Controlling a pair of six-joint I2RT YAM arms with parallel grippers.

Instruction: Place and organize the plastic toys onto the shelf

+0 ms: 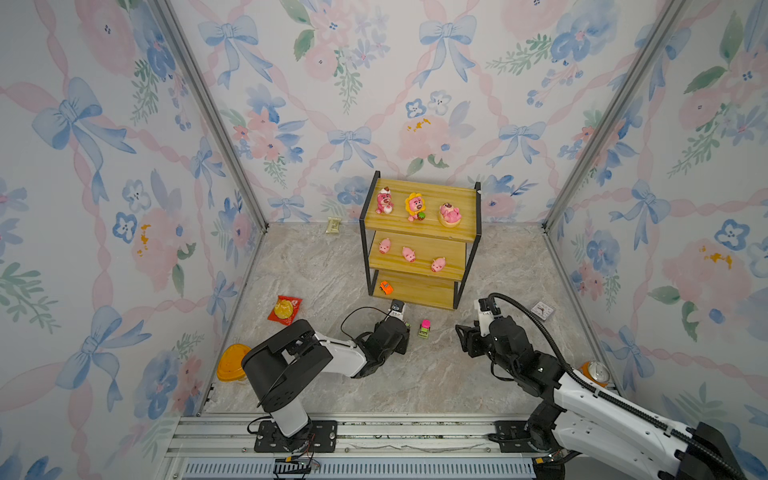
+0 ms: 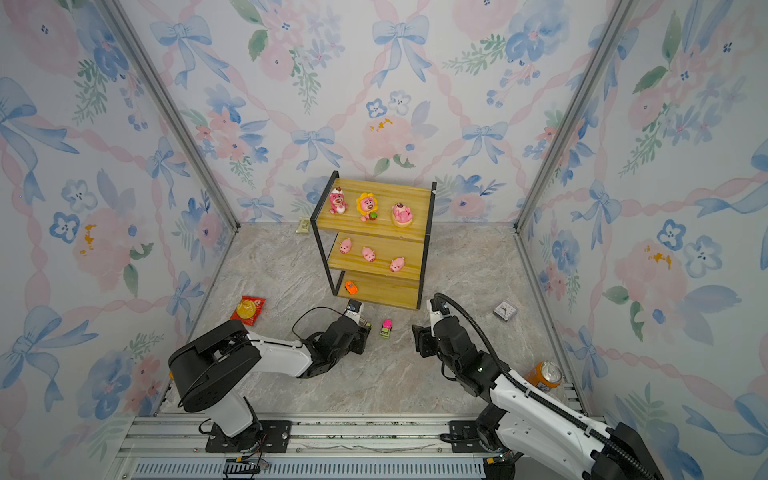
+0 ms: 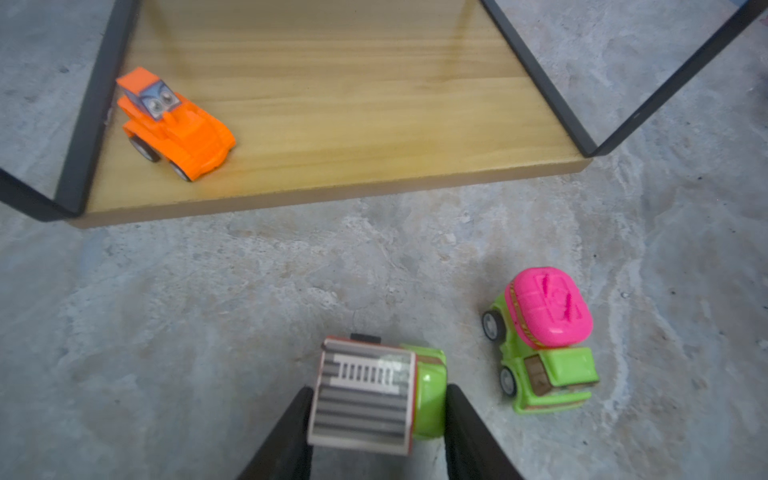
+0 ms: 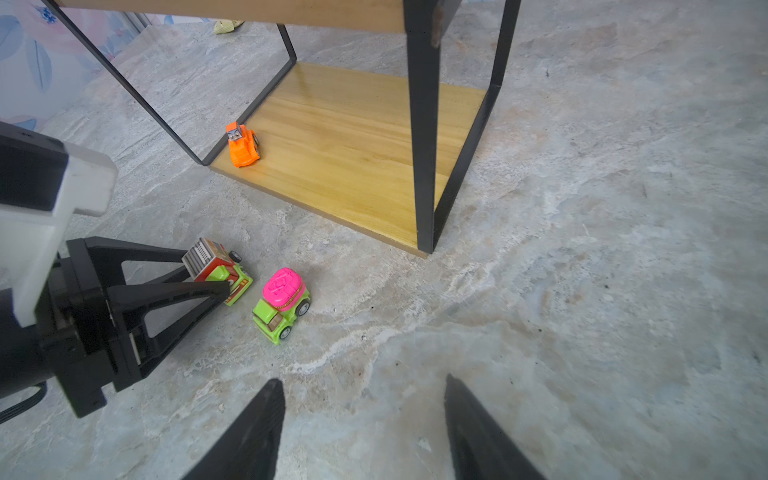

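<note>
Shelf (image 1: 432, 195) holds 3 bears (image 1: 385, 201), 3 pigs (image 1: 409, 254), orange car (image 1: 386, 287). Left gripper (image 3: 379, 390) grasps grey car (image 3: 365, 374) beside pink car (image 3: 544, 332); right gripper (image 4: 362, 380) released.

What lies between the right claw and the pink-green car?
Only bare marbled tabletop separates the right claw from the pink-green car, seen in the right wrist view.

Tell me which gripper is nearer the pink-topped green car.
Left. The left gripper, clamping the grey-topped truck, sits beside the pink-topped car; the right gripper hangs open, farther off on the opposite side.
</note>
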